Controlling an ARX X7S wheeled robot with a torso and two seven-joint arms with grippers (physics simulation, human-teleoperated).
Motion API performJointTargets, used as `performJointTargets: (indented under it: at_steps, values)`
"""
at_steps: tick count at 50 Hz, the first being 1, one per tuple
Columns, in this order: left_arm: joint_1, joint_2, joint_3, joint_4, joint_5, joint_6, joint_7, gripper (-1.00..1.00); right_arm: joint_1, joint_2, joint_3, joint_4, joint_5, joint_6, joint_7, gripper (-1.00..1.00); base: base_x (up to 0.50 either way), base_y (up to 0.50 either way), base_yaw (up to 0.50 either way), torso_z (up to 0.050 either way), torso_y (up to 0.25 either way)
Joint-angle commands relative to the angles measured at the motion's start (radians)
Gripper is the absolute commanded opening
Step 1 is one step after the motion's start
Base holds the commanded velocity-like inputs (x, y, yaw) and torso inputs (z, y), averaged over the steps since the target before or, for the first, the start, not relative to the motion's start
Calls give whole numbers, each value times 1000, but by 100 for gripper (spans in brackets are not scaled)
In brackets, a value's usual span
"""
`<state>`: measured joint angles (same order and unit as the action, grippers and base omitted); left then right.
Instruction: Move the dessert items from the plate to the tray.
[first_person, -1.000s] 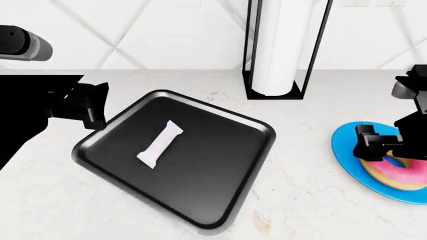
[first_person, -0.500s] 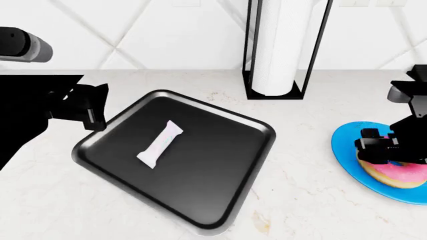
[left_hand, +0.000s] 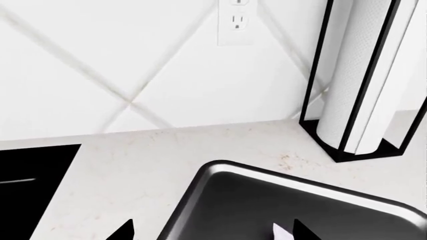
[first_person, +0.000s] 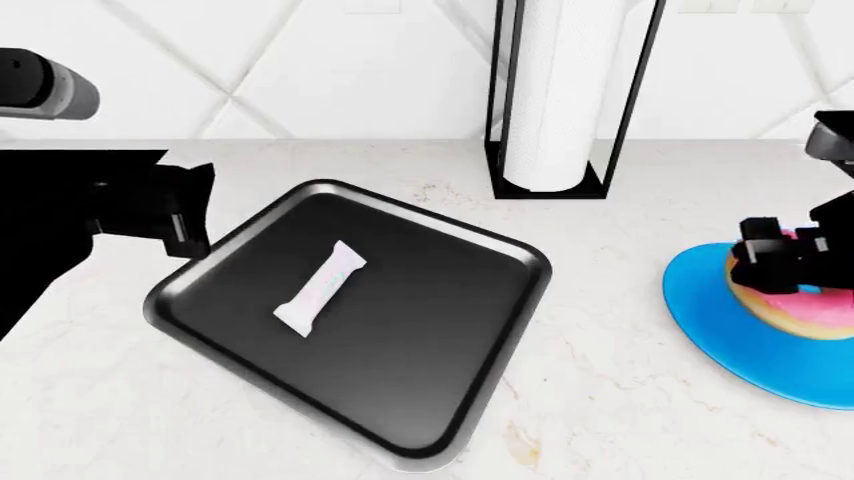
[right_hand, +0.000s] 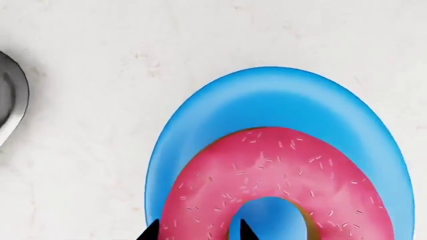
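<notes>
Two containers sit on the bench (first_person: 627, 400) in my head view: the black tray (first_person: 441, 440) at centre-left and a blue plate (first_person: 707, 320) at the right edge. Inside the tray lies the wrapped bar (first_person: 320, 288), roughly in the middle of the tray floor, tilted on a diagonal, with bare black floor all around it. On the far side of the plate's centre is the pink-iced donut (first_person: 811, 310), partly cut off by the frame edge.

My right gripper (first_person: 787, 250) is at the donut's far-left rim; in the right wrist view two dark fingers (right_hand: 148, 231) straddle the iced ring (right_hand: 267, 170), one outside it and one in the hole, apparently clamped on it, and the donut looks raised off the plate.

My left gripper (first_person: 180, 215) hangs just beside the tray's far-left corner, over the bench. In the left wrist view only the tips of its fingers (left_hand: 123, 231) show, set wide apart with nothing between them.

Between tray and plate is a stretch of bare bench. A paper towel holder (first_person: 561, 100) stands behind, near the tray's far corner. A dark sink basin (left_hand: 33, 185) lies left of the tray.
</notes>
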<state>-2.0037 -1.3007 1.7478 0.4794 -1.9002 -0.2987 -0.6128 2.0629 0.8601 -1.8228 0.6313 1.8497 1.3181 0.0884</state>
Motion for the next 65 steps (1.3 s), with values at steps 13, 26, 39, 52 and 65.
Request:
performJointTargets:
  at_steps: [13, 26, 39, 52, 65]
  values:
    - [-18, -1, -31, 2, -19, -24, -25, 100, 168, -236, 0, -26, -223, 3, -291, -100, 0, 0, 0, 0, 0]
    - [-10, 28, -40, -3, -34, -21, -32, 100, 123, -380, 17, -78, -273, -79, -378, -100, 0, 0, 0, 0, 0]
    - [17, 37, -41, -14, -18, -2, -16, 100, 73, -464, 33, -93, -302, -149, -438, -100, 0, 0, 0, 0, 0]
    - [13, 18, -51, -16, -16, -19, -8, 100, 22, -502, 70, -102, -285, -207, -446, -100, 0, 0, 0, 0, 0]
    - [31, 6, -54, -8, -13, -7, -14, 100, -11, -533, 99, -160, -257, -227, -435, -100, 0, 0, 0, 0, 0]
